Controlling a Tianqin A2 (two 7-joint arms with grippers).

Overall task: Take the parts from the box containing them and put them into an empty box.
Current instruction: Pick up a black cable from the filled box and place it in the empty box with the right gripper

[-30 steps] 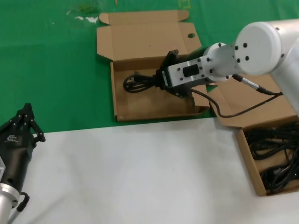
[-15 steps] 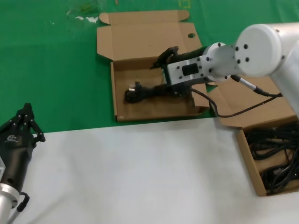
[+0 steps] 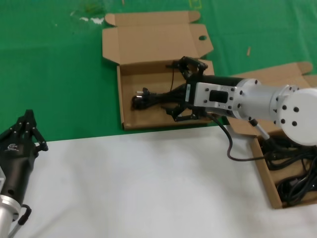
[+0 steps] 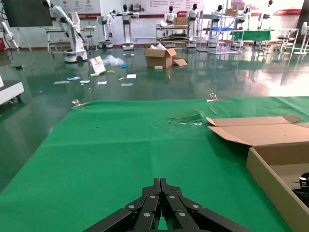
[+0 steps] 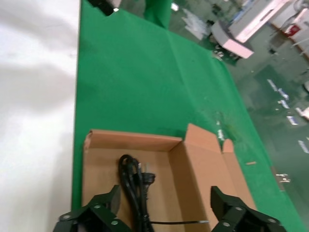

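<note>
The right gripper [image 3: 182, 90] hangs over the holed box [image 3: 148, 64], fingers spread wide and released. A black cord [image 3: 153, 98] lies inside that box. More cords [image 3: 292, 166] fill the other box [image 3: 262, 163]. The left gripper [image 3: 25, 130], fingers clenched, rests parked over the worktop [image 3: 138, 183].

The head camera looks forward and down from above, taking in the green mat [image 3: 54, 74], the white table surface [image 3: 138, 188], the holed box [image 3: 148, 49] and both arms. The left wrist camera sits low, just above the mat [image 4: 120, 159], facing level across it toward a hall of robots, with its own left gripper [image 4: 161, 191] at the frame's edge and the holed box [image 4: 275, 159] near. The right wrist camera hangs close above the same box [image 5: 159, 169], looking along it. All 3 views share that box and the mat.
</note>
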